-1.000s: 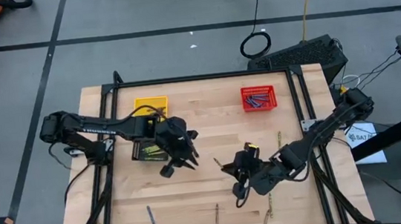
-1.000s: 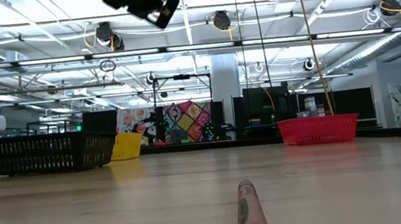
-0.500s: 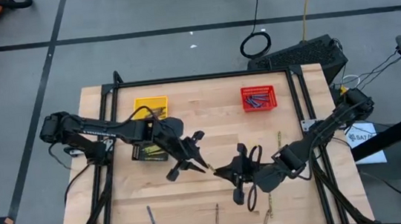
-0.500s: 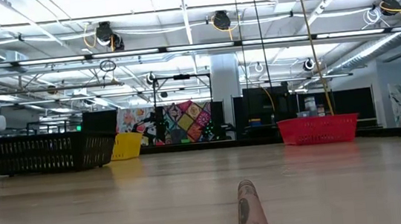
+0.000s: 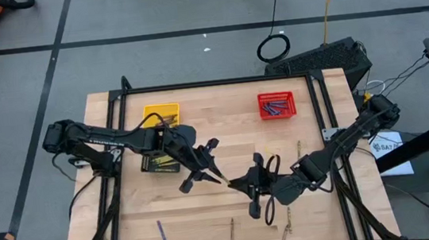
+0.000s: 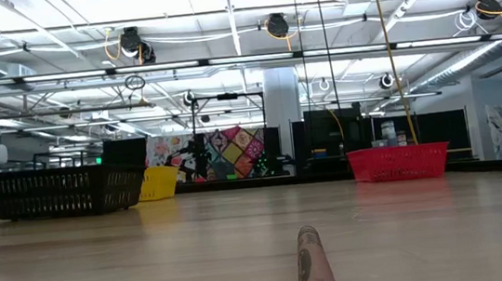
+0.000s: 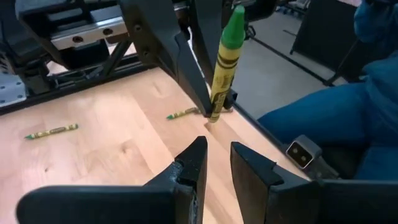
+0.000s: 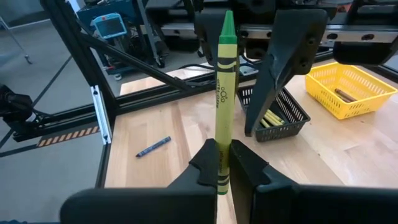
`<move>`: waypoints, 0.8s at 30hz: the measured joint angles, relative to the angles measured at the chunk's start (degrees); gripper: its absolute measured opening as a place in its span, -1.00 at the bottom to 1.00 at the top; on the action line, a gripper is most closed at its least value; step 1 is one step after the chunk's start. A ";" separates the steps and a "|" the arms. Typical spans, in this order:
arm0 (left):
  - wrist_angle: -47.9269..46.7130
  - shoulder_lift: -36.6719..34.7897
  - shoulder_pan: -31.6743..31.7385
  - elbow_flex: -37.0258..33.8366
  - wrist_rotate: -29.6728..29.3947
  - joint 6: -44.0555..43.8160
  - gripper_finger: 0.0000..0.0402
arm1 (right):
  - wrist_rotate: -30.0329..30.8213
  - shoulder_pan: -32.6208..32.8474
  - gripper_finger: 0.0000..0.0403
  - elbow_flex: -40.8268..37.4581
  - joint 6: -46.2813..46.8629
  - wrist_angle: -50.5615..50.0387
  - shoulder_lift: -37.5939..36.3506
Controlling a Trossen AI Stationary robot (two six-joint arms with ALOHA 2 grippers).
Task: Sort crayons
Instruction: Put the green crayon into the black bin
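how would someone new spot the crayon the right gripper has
Look at the middle of the wooden table, where the two dark arms meet. The right gripper pinches a green crayon upright by its lower end. Every other loose crayon lies flat on the table.

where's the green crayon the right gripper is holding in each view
High view: the green crayon is a thin sliver mid-table, between the two grippers.
Low view: not in it.
Left wrist view: upright at top centre, clamped in the right gripper.
Right wrist view: upright in the centre, rising from that gripper.
Shared landmark: the black basket, beside the left arm in the high view.
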 joint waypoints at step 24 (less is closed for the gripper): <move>-0.22 0.00 -0.02 0.00 -2.45 1.89 -0.63 | -0.04 0.00 -1.00 0.00 -0.83 0.37 0.02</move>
